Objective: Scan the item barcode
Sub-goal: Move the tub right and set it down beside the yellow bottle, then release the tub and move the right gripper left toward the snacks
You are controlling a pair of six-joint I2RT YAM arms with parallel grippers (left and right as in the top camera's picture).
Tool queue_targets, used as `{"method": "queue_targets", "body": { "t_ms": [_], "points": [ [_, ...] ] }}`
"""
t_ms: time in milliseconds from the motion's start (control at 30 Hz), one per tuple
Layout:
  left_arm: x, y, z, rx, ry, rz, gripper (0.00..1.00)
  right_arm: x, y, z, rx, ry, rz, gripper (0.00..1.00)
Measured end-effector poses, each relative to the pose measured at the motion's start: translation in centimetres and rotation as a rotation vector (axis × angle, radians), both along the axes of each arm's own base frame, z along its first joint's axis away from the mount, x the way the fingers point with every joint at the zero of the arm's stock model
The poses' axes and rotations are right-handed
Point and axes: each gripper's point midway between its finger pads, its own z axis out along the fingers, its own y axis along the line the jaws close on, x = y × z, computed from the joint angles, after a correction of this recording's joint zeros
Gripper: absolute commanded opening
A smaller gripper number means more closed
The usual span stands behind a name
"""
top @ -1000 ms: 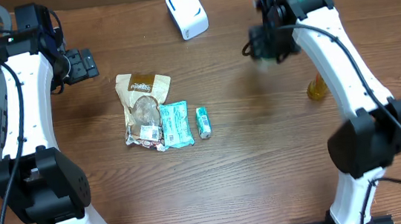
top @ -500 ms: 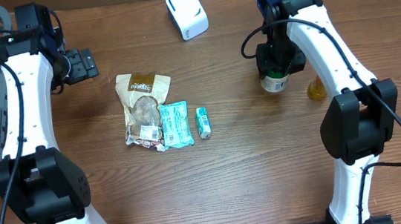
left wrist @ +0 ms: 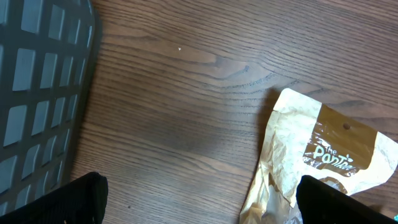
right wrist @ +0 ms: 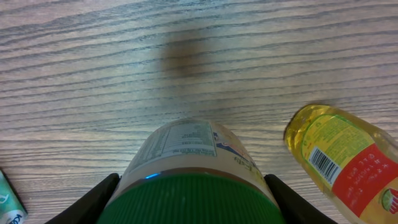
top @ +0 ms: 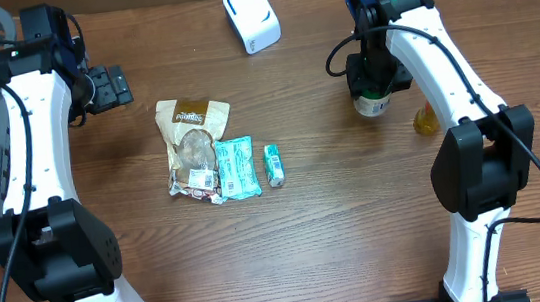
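A green-lidded jar (right wrist: 186, 146) is clasped by the right gripper's (top: 374, 72) jaws near a yellow bottle (right wrist: 341, 155) at the table's (top: 338, 224) right. It is probably held for presenting its barcode to the white scanner (top: 252, 17). The left gripper's (left wrist: 199, 202) jaws are spread wide and empty.

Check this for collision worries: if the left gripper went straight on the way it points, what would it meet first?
Most likely bare table, between the grey basket and the brown pouch; the open left gripper has neither in its line, though depth is hard to judge.
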Motion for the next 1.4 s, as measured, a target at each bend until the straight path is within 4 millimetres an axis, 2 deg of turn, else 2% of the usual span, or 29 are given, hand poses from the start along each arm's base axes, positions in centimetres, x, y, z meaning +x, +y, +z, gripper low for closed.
{"method": "queue_targets", "body": {
  "t_ms": [200, 500, 733, 900, 1000, 1033, 1067, 1133, 1400],
  "points": [
    [0.0, 0.0, 0.0, 0.000, 0.000, 0.000, 1.00, 0.7, -0.1, -0.5, -0.006, -0.027, -0.002, 0.33],
    [0.0, 0.0, 0.0, 0.000, 0.000, 0.000, 0.99, 0.3, -1.6, -4.6, -0.094, -0.019, -0.003, 0.36],
    [0.0, 0.0, 0.0, 0.000, 0.000, 0.000, 0.99, 1.0, -2.7, -7.3, -0.099, -0.058, -0.027, 0.41],
    [0.0, 0.0, 0.0, 0.000, 0.000, 0.000, 0.99, 1.3, -3.9, -7.5, -0.103, -0.068, -0.056, 0.55],
    [0.0, 0.0, 0.0, 0.000, 0.000, 0.000, 1.00, 1.4, -4.3, -7.5, -0.105, -0.070, -0.065, 0.78],
    [0.0, 0.0, 0.0, 0.000, 0.000, 0.000, 1.00, 1.5, -4.4, -7.6, -0.105, -0.073, -0.071, 0.90],
    [0.0, 0.0, 0.0, 0.000, 0.000, 0.000, 1.00, 1.5, -4.5, -7.6, -0.107, -0.075, -0.069, 0.96],
    [0.0, 0.0, 0.0, 0.000, 0.000, 0.000, 0.99, 1.6, -4.5, -7.6, -0.111, -0.082, -0.067, 1.00],
    [0.0, 0.0, 0.0, 0.000, 0.000, 0.000, 1.00, 2.6, -4.4, -7.3, -0.105, -0.121, -0.067, 1.00]
  ]
}}
